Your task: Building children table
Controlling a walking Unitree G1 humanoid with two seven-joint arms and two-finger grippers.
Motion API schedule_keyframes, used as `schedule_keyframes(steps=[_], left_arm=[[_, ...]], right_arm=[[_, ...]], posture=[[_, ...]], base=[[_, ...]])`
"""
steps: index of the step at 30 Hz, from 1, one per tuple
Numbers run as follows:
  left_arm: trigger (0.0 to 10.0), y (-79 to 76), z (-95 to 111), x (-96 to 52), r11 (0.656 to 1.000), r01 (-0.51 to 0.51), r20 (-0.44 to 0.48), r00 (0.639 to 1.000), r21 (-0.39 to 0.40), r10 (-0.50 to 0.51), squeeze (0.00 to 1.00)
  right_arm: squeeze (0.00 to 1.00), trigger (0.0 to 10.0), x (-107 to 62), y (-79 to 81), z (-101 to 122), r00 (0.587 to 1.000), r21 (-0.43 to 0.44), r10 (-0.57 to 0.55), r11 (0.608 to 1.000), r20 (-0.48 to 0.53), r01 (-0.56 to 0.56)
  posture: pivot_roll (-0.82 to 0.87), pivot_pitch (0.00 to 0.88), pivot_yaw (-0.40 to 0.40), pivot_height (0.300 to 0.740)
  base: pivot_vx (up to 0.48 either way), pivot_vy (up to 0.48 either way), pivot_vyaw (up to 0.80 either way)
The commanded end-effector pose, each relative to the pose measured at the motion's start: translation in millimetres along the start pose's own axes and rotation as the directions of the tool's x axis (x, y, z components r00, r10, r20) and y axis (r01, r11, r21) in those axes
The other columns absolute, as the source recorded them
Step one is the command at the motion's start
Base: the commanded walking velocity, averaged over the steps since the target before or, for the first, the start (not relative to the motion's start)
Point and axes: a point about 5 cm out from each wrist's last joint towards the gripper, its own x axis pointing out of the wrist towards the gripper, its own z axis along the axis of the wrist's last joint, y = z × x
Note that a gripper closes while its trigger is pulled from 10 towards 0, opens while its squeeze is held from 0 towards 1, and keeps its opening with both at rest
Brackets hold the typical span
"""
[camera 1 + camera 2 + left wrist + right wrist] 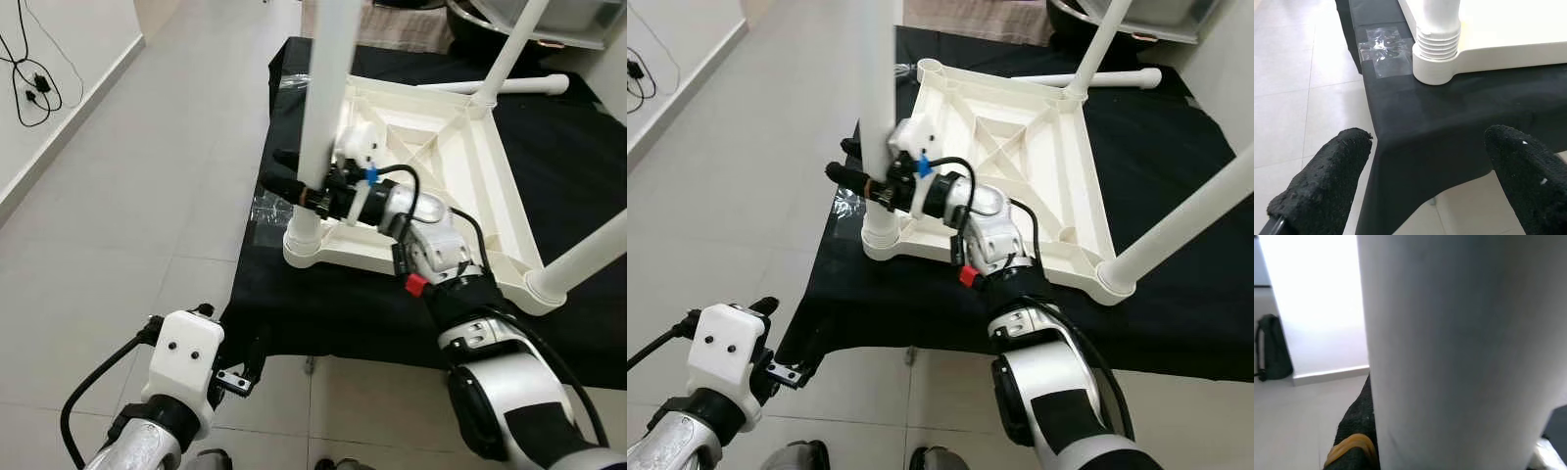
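Right now the right pincer point(294, 188) is clamped around the near white leg point(328, 88), its black fingers closed on the tube a little above the threaded foot, with the wrist held level. In the right wrist view that leg point(1449, 352) stands hard against the camera. The leg rises upright from the near-left corner socket point(306, 245) of the upturned white tabletop point(460, 166), and the ridged thread point(1437, 43) can be seen seated in the collar, so the step in hand looks like screwing or steadying this leg.

The tabletop lies underside up on a black cloth point(333, 304) over the table, its ribbed frame exposed. Other legs stand at the far corner point(509, 54) and at the near-right corner point(588, 257); a further white tube point(509, 86) lies flat behind the frame. A patch of clear plastic point(1383, 46) sits on the cloth just beside the socket.

The left pincer point(1425, 166) hangs low in front of the table edge with its fingers spread wide and nothing between them.

Judging by the look, the parts are hollow moulded plastic: light, stiff and smooth, so the tube may slip under a twisting grip. Holding low, near the thread, seems best, since a long leg gripped high would lever against the socket and could cross-thread. The light tabletop may slide or turn on the cloth unless it is braced.
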Motion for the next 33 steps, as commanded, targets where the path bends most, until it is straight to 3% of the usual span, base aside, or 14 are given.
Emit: schedule_keyframes(steps=[1, 3, 8, 11, 15, 18, 20, 22, 29, 30, 33], left_arm=[[10.0, -1.0, -4, -0.1, 1.000, 0.000, -0.012, 1.000, -0.003, -0.001, 0.00], [10.0, -0.3, -4, -0.1, 1.000, -0.002, -0.011, 1.000, -0.002, 0.002, 0.00], [10.0, 1.3, -4, 0.3, 1.000, -0.005, -0.010, 1.000, 0.002, 0.005, 0.00], [10.0, 2.7, -4, 1.6, 1.000, -0.006, -0.008, 1.000, 0.010, 0.006, 0.00], [10.0, 3.3, -5, 2.8, 1.000, -0.005, -0.005, 1.000, 0.009, 0.005, 0.00], [10.0, 3.3, -5, 3.1, 1.000, -0.004, -0.005, 1.000, 0.011, 0.004, 0.00], [10.0, 3.5, -5, 3.4, 1.000, -0.007, -0.004, 1.000, 0.011, 0.007, 0.00], [10.0, 3.3, -5, 3.4, 1.000, -0.007, -0.004, 1.000, 0.010, 0.007, 0.00], [10.0, 4.1, -6, 3.0, 1.000, -0.007, -0.005, 1.000, 0.012, 0.007, 0.00], [10.0, 4.8, -6, 3.0, 1.000, -0.008, -0.004, 1.000, 0.014, 0.008, 0.00], [10.0, 4.8, -6, 3.1, 1.000, -0.008, -0.003, 1.000, 0.014, 0.008, 0.00]], right_arm=[[0.00, 10.0, -8.9, -2.0, -33, 0.984, 0.077, -0.097, 0.991, -0.151, 0.109], [0.00, 10.0, -8.3, -6.8, -32, 0.963, 0.094, -0.216, 0.968, -0.159, 0.233], [0.00, 10.0, -7.8, -9.7, -32, 0.922, 0.172, -0.350, 0.910, -0.166, 0.377], [0.00, 10.0, -9.1, -10.7, -32, 0.873, 0.211, -0.454, 0.849, -0.177, 0.485], [0.00, 10.0, -14.4, -10.1, -37, 0.781, 0.253, -0.594, 0.739, -0.193, 0.624], [0.00, 10.0, -16.0, -10.2, -37, 0.753, 0.236, -0.631, 0.715, -0.189, 0.658], [0.00, 10.0, -17.3, -8.6, -38, 0.701, 0.217, -0.686, 0.666, -0.196, 0.713], [0.00, 10.0, -17.2, -7.5, -38, 0.679, 0.215, -0.709, 0.645, -0.189, 0.733], [0.00, 10.0, -4.4, 8.8, -31, 0.630, 0.161, -0.759, 0.610, -0.161, 0.776], [0.00, 10.0, 0.4, 14.4, -31, 0.591, 0.135, -0.787, 0.576, -0.178, 0.807], [0.00, 10.0, 1.0, 15.8, -32, 0.570, 0.132, -0.800, 0.555, -0.188, 0.821]], posture=[[0.15, 0.206, -0.137, 0.740], [0.15, 0.211, -0.141, 0.740], [0.15, 0.213, -0.140, 0.740], [0.15, 0.215, -0.136, 0.740], [0.15, 0.212, -0.133, 0.740], [0.15, 0.213, -0.134, 0.740], [0.15, 0.212, -0.134, 0.740], [0.15, 0.214, -0.136, 0.740], [0.15, 0.212, -0.138, 0.740], [0.15, 0.212, -0.139, 0.740], [0.15, 0.212, -0.139, 0.740]], base=[[0.000, 0.000, 0.00], [0.000, 0.000, 0.00], [0.000, 0.000, 0.00], [0.000, 0.000, 0.00], [0.000, 0.000, 0.00], [0.000, 0.000, 0.00], [0.000, 0.000, 0.00], [0.000, 0.000, 0.00], [0.000, 0.000, 0.00], [0.000, 0.000, 0.00], [0.000, 0.000, 0.00]])
